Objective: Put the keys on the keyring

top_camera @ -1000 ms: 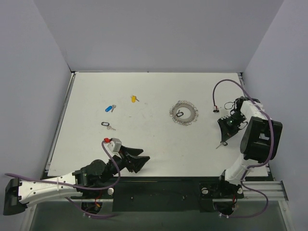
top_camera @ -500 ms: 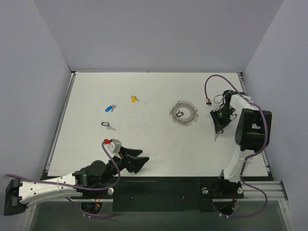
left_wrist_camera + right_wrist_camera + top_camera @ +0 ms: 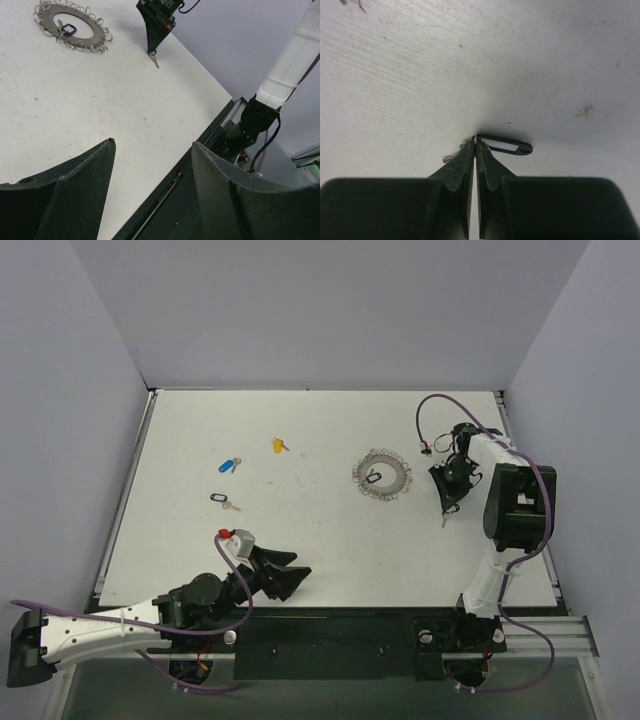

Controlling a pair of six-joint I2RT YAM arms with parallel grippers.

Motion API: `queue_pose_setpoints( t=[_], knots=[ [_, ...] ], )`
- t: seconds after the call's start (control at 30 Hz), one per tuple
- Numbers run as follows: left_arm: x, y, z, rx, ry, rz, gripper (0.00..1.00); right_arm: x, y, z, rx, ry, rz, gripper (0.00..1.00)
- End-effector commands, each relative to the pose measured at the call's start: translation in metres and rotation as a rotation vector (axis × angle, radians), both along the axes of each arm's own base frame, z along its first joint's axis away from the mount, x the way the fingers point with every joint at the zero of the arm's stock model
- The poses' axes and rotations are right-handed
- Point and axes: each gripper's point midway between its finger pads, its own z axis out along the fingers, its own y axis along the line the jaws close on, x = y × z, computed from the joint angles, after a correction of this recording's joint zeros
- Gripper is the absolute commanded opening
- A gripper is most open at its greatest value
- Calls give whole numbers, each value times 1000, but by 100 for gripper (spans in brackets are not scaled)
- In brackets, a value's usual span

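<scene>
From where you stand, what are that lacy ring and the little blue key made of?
The keyring looks like bare metal: silvery grey and edged with thin wire loops. The blue key seems to have a coloured plastic head and a silvery, probably metal, blade.

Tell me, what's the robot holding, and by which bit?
The right gripper pinches a black-capped key at the cap's end. The left gripper holds nothing.
</scene>
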Motion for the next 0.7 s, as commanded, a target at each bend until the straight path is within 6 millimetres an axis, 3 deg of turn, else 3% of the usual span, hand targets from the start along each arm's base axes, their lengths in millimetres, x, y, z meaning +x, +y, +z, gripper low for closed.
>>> queue_pose_setpoints(
  t=[0.0,0.67],
  knots=[
    [0,-3,15,-55,-8,-3,72,0,-1,4,-36,21,-3,0],
    [-1,-4,14,-62,6,-12,72,3,2,3,-95,-17,8,2]
  ],
)
